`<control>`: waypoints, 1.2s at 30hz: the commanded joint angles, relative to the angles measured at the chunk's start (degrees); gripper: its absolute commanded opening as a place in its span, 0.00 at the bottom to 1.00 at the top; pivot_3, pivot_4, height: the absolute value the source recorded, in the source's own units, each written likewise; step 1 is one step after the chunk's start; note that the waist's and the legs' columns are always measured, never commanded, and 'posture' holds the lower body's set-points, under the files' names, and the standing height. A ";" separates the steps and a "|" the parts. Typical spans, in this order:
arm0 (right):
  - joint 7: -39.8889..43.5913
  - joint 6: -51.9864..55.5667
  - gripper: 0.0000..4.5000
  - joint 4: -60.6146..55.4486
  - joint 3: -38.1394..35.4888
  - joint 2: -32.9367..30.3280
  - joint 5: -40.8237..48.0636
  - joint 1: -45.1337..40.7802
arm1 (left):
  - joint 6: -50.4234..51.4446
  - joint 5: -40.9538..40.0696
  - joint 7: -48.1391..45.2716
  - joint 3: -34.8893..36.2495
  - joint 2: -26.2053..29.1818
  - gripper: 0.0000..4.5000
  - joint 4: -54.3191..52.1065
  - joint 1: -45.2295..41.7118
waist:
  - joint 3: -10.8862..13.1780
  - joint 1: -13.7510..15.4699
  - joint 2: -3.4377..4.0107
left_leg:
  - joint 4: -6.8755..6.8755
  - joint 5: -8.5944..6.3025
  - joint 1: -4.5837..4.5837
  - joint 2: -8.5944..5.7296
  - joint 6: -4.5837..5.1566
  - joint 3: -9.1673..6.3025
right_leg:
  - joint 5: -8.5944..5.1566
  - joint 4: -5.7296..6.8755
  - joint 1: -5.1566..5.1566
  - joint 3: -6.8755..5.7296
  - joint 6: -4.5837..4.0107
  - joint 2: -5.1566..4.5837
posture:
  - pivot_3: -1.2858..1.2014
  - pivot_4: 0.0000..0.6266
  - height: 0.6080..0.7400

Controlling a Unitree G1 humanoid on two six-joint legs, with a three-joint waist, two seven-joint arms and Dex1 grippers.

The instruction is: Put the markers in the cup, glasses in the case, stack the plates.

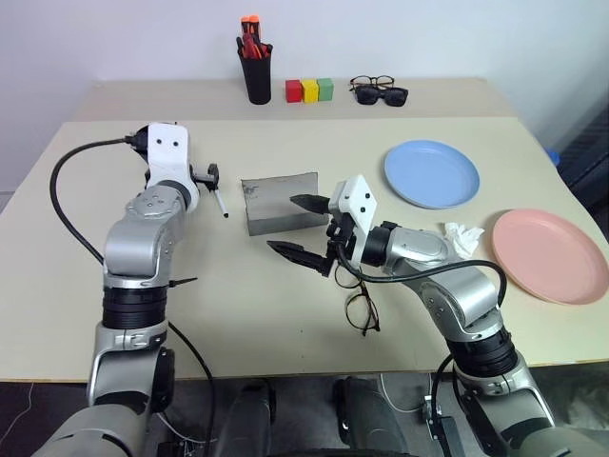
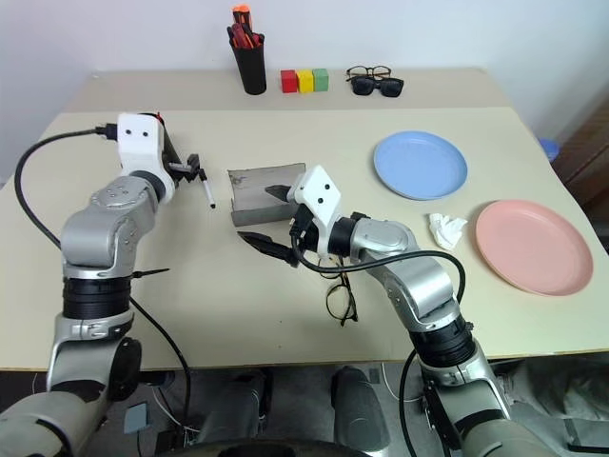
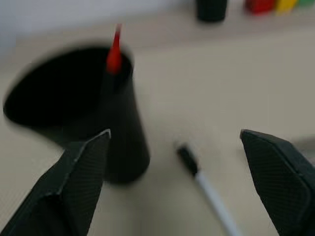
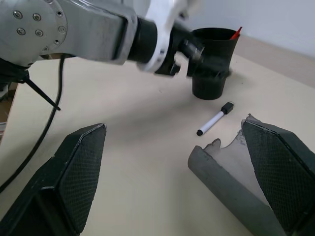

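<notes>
standing at the table edge, an onlooker sees the left gripper [image 3: 172,162] with its jaws spread wide and empty, aimed at the cup [image 3: 78,108], in which a dark marker with a red tip [image 3: 114,51] already stands upright. the white marker [image 4: 214,118] with the black cap lies flat on the table [image 1: 285,314], just beside the cup and between it and the grey case [image 1: 279,202]. the case stands open, lid raised, near the middle of the table. the right gripper [image 1: 300,228] hangs level in front of the case, jaws also wide and holding nothing. the glasses [image 1: 362,311] lie near the front edge, beneath the right forearm, apart from the case. the blue plate [image 1: 431,173] and the pink plate [image 1: 550,255] rest on the robot's right side, unstacked, with a crumpled tissue [image 1: 463,237] between them.

handling, as judged: the white marker looks light, stiff and smooth, so it may roll; a pinch across the barrel near its middle seems safest. the wire glasses appear delicate and springy, best taken at the bridge or a rim, not a lens. the plates look rigid and slick, with the raised rim the likely hold.
</notes>
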 commanded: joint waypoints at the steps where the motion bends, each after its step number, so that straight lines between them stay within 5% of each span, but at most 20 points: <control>1: 0.41 -0.65 1.00 -0.98 -0.24 0.42 0.44 -1.38 | 5.52 0.53 2.94 3.48 -2.63 1.00 6.77 -4.28 | 0.00 0.00 0.00 | 0.00 0.00 0.00 0.00 0.00 0.00 | 0.00 -0.01 0.00 0.00 0.00 0.00 | 0.52 0.24 1.00; 6: 0.37 -0.51 1.00 -1.55 -0.30 0.14 0.28 -1.09 | 3.13 -1.55 5.33 11.23 -5.86 1.00 24.02 -12.17 | 0.00 -0.20 -0.01 | -0.02 0.00 0.00 0.00 0.00 -0.01 | 0.00 -0.02 -0.02 -0.02 0.00 0.01 | 0.52 0.24 1.00; 9: 0.01 -0.45 1.00 -1.96 -0.32 -0.01 0.05 -0.76 | 0.17 -1.01 5.80 11.44 -5.72 0.83 30.53 -14.67 | 0.00 -0.10 -0.01 | -0.03 0.00 0.00 0.00 -0.01 0.00 | 0.00 -0.04 -0.03 -0.01 0.00 0.00 | 0.52 0.24 1.00; 16: -1.15 -0.10 1.00 -2.95 -0.62 -0.14 0.10 -0.09 | -1.96 -0.11 5.31 9.48 -5.68 0.06 34.93 -16.27 | 0.00 0.26 -0.01 | -0.03 0.01 0.00 -0.02 -0.02 0.01 | 0.00 -0.06 0.00 -0.02 0.00 -0.04 | 0.52 0.24 1.00; 17: -1.23 -0.07 1.00 -3.02 -0.62 -0.17 0.14 -0.04 | -1.95 -0.12 5.30 9.44 -5.72 0.01 34.74 -16.19 | 0.00 0.33 -0.01 | -0.03 0.01 0.00 -0.02 -0.02 0.01 | 0.00 -0.07 0.00 -0.01 0.00 -0.05 | 0.52 0.24 1.00; 23: -1.23 -0.18 1.00 -2.80 -0.44 0.00 0.27 -0.26 | -15.10 1.80 -4.27 0.10 -3.26 0.01 17.78 -10.33 | 0.00 0.25 -0.01 | -0.08 0.01 -0.02 -0.04 -0.04 0.02 | 0.00 -0.11 -0.01 -0.01 0.00 -0.06 | 0.52 0.24 1.00; 28: -0.82 -0.66 1.00 -1.99 -0.20 0.46 0.32 -0.89 | -30.74 -6.43 -12.46 6.34 -4.63 0.01 6.36 -7.14 | 0.01 0.03 0.00 | -0.12 0.08 -0.04 0.00 -0.15 0.02 | 0.01 -0.11 -0.07 0.00 -0.02 -0.06 | 0.52 0.24 1.00; 36: -0.04 -1.55 1.00 -0.03 -0.15 2.09 0.67 -2.59 | -55.40 5.36 -1.61 8.13 3.15 0.01 19.60 -7.90 | 0.00 0.04 0.02 | -0.10 0.07 0.02 0.00 -0.13 0.04 | 0.01 -0.10 -0.02 0.02 -0.02 -0.04 | 0.52 0.24 1.00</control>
